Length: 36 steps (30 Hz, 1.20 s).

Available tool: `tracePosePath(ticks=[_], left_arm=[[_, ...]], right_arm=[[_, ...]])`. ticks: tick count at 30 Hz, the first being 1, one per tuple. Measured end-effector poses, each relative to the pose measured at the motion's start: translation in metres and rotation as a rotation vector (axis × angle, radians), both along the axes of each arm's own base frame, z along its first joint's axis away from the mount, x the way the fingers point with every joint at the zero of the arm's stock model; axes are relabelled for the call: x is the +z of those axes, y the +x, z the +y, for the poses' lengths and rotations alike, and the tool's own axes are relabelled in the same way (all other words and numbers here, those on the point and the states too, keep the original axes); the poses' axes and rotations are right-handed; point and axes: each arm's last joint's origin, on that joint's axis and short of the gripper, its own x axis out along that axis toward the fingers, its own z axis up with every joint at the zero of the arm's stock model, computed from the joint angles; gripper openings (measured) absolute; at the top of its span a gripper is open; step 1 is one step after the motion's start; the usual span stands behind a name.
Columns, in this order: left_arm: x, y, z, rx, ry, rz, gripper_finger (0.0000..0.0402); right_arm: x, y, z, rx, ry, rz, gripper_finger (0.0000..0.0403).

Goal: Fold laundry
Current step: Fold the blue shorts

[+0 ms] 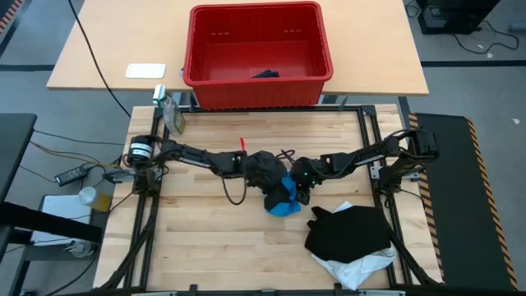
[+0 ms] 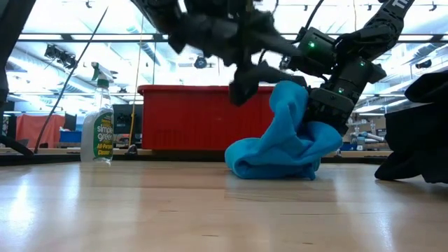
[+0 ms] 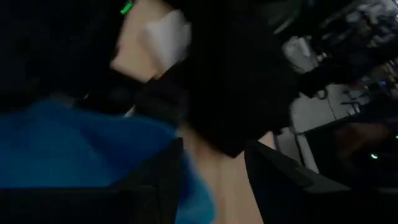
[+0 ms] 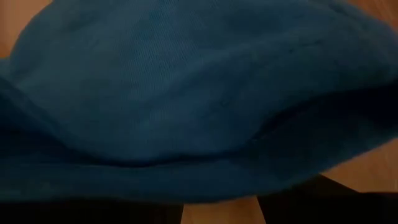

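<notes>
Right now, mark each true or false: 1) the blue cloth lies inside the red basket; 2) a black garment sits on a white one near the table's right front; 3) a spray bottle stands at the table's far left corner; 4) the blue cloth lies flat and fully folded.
1) False: the blue cloth is on the table, not in the red basket.
2) True: black garment over white one.
3) True: spray bottle.
4) False: it is bunched, one part lifted between both grippers.
</notes>
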Motion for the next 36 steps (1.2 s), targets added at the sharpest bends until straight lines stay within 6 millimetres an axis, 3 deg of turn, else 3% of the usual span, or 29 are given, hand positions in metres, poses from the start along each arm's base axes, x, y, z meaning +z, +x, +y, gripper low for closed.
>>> tracePosePath(ticks=[3,6,13,24,33,36], left_arm=[[0.014,-0.004,-0.001,-0.022,0.033,-0.052,0.0166],[0.019,-0.015,0.001,-0.031,0.067,0.023,0.0164],[0.002,-0.037,0.006,0.051,0.319,0.305,0.0164],[-0.026,-0.01,-0.015,0.06,0.297,0.188,0.0164],[-0.009,0.001,-0.038,0.117,0.221,-0.014,0.0164],[-0.01,0.0,-0.042,0.107,0.225,0.001,0.0164]], right_arm=[[0.0,0.0,0.0,0.0,0.0,-0.001,0.0171],[0.0,0.0,0.0,0.0,-0.001,-0.002,0.0171],[0.0,0.0,-0.001,-0.003,-0.001,-0.005,0.0171],[0.0,0.0,-0.002,-0.011,0.004,-0.001,0.0171],[0.0,0.0,-0.002,-0.019,0.009,-0.004,0.0171],[0.0,0.0,-0.002,-0.019,0.009,-0.004,0.0171]])
